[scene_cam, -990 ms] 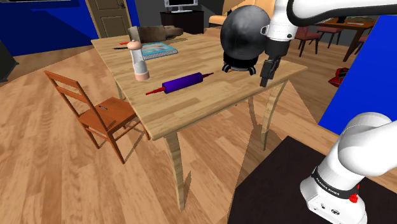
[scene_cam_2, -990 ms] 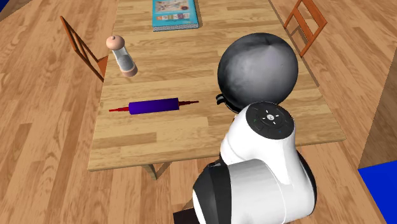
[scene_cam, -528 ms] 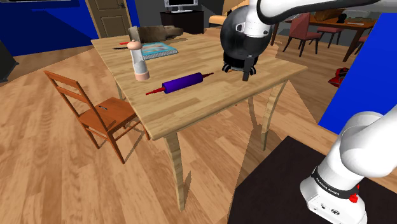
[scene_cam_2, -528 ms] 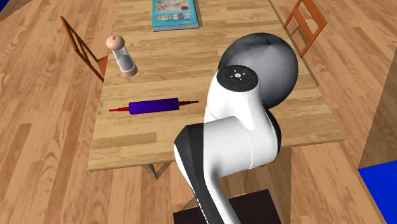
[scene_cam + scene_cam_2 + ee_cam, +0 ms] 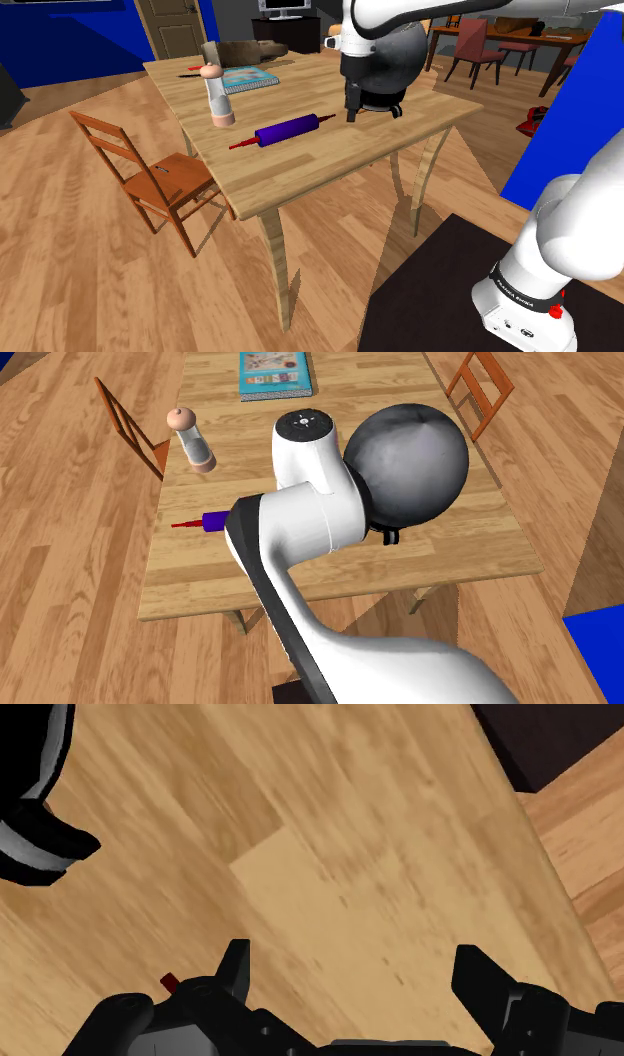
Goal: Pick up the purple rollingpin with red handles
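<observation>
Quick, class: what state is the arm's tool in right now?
Tool: open, fingers apart, holding nothing, above the table.

White glossy rounded arm links [image 5: 310, 532] with dark-grey joint bands [image 5: 243, 542], dark round end cap [image 5: 306, 422] with tiny white dots, black white-lettered base collar [image 5: 515, 297] with red dot [image 5: 556, 312] at its 4 o'clock, all-black gripper [image 5: 351, 949].

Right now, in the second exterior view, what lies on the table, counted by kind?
Rolling pin: 1
Grinder: 1
Book: 1
Round black pot: 1
Total: 4
</observation>
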Motion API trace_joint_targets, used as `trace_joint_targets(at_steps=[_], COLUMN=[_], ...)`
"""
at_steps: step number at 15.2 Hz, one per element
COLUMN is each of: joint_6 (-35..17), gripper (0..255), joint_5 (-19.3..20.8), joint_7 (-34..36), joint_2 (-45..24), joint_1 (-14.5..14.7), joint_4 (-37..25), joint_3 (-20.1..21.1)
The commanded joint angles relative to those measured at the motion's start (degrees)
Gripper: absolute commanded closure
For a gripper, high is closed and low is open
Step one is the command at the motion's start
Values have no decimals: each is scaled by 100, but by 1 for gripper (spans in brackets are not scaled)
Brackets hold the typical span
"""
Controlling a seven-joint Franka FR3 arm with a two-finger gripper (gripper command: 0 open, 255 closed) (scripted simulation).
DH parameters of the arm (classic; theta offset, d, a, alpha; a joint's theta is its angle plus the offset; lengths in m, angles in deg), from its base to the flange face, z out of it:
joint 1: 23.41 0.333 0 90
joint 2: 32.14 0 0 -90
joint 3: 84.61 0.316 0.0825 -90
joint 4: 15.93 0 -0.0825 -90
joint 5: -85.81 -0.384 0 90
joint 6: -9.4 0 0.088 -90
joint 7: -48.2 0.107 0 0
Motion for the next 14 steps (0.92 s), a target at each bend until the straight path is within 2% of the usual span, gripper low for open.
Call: trace_joint_targets(at_steps=[1, 14], joint_6=[36, 577], gripper=[0, 0], joint_5=[12, 328], joint_7=[-336, -2042], joint_2=[-394, -2710], joint_1=[84, 650], joint_4=[-464, -3527], joint_3=[52, 619])
